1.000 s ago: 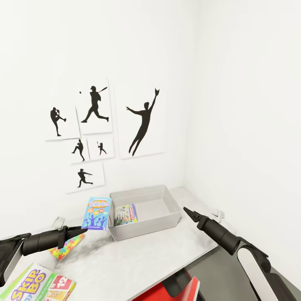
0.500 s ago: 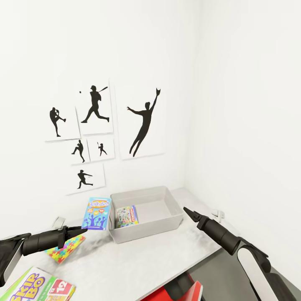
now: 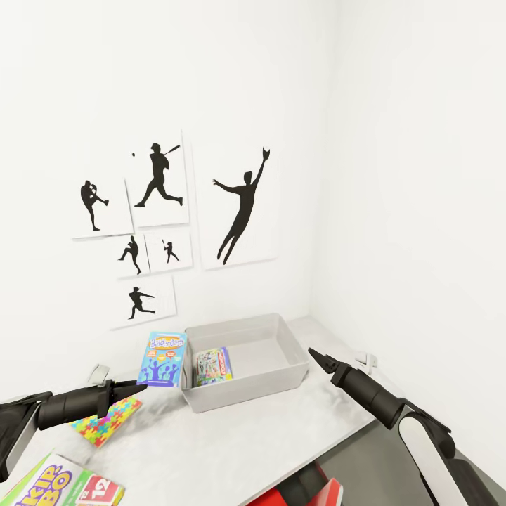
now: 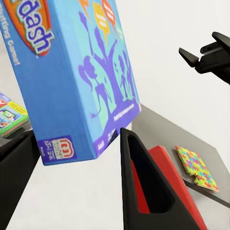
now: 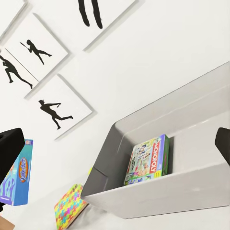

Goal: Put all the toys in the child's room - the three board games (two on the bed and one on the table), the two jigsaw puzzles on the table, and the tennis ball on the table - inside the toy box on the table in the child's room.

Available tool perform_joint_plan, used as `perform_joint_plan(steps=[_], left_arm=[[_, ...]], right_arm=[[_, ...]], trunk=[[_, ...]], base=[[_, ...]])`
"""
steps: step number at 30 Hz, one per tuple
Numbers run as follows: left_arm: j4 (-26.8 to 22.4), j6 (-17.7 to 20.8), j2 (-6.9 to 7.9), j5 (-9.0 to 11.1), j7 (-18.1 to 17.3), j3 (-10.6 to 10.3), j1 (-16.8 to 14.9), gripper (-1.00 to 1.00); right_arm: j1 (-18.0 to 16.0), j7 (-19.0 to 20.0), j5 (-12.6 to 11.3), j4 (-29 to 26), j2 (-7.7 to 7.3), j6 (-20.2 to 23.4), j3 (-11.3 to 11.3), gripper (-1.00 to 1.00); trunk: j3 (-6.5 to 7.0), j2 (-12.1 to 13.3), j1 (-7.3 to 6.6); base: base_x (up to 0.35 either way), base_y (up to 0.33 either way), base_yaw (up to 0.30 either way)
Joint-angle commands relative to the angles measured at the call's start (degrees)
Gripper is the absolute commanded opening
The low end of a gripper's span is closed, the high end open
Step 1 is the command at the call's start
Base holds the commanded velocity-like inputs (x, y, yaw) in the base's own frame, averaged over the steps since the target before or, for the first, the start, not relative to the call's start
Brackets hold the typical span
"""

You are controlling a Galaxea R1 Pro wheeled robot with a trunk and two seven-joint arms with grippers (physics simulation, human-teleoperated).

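Toy box (image 3: 281,362) on pale table (image 3: 232,443), corner under the silhouette wall pictures (image 3: 169,225); one small game box (image 3: 212,365) inside.

Large blue board game (image 3: 163,359) stands upright just beside the toy box's left wall, raised off the table at the left hand (image 3: 140,386); fingers (image 4: 143,187) spread, box edge between them, contact cannot be told. Jigsaw puzzle (image 3: 105,422) flat, left of the toy box. White-green game (image 3: 63,485) further left. Right hand (image 3: 314,355): right of toy box, open and empty.
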Motion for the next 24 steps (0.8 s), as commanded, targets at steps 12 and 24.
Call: perform_joint_plan(steps=[12, 24], left_arm=[[0.0, 0.6, 0.01, 0.1, -0.2, 0.0, 0.0, -1.0], [0.0, 0.5, 0.07, 0.1, -0.3, 0.0, 0.0, -1.0]], right_arm=[[0.0, 0.1, -0.5, 0.0, -0.04, -0.9, 0.0, 1.0], [0.0, 0.2, -0.5, -0.1, -0.1, -1.3, 0.0, 1.0]], trunk=[[-0.11, -0.1, 0.02], [-0.11, -0.1, 0.02]], base=[[0.0, 0.0, 0.0], [0.0, 0.0, 0.0]])
